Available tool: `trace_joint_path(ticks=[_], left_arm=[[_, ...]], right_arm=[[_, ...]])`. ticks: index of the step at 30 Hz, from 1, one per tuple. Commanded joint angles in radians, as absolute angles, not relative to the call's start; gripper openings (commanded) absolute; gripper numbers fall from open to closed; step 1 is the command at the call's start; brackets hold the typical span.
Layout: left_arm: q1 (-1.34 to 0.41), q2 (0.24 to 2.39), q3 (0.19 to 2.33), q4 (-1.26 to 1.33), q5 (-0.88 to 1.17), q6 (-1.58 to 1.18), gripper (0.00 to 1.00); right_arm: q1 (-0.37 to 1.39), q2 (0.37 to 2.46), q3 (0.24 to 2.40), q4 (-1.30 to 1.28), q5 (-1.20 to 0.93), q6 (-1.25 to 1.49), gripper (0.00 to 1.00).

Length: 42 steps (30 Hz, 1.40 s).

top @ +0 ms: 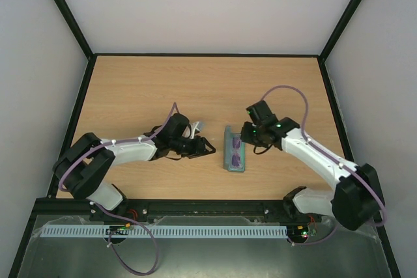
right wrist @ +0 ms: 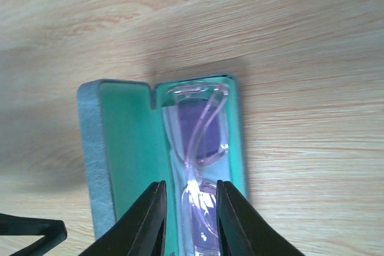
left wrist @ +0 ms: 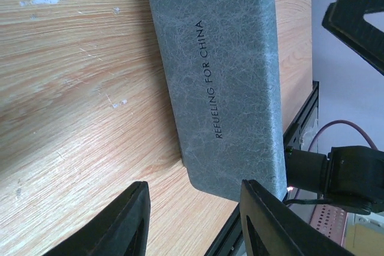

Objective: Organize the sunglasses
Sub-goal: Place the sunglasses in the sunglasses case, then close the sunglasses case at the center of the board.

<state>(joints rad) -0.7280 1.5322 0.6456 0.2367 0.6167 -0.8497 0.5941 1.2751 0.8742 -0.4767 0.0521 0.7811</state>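
Plainly, the wooden table carries the grey-blue case, lying open with its green lining up. The left gripper is spread wide just beside its lid. The right gripper hangs over the tray, fingers narrowly parted astride the sunglasses lying inside. I cannot tell whether they pinch the frame. Stowing looks done; next likely comes backing clear and closing the lid. The glasses' near end is cut off.

Wooden table — open grey-blue case lies mid-table; green lining up.
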Motion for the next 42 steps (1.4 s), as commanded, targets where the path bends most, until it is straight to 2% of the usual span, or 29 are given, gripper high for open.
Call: trace_joint_path(ticks=[1,10,13,20,29,42], left_arm=[[-0.724,1.508,0.678,0.184,0.598,-0.829,0.43],[-0.723,1.497,0.704,0.136,0.576,-0.825,0.44],[-0.723,1.499,0.731,0.108,0.569,-0.817,0.42],[-0.723,1.515,0.779,0.094,0.574,-0.82,0.29],[-0.752,1.537,0.808,0.112,0.577,-0.841,0.02],[-0.824,1.632,0.888,0.135,0.565,-0.862,0.02]], right_arm=[[0.49,1.177,0.767,-0.436,-0.049,0.736,0.23],[0.379,1.175,0.599,-0.248,-0.265,0.719,0.21],[0.364,1.196,0.573,-0.204,-0.302,0.722,0.16],[0.351,1.217,0.55,-0.138,-0.333,0.724,0.13],[0.349,1.25,0.517,-0.077,-0.362,0.736,0.08],[0.338,1.241,0.472,-0.09,-0.315,0.731,0.01]])
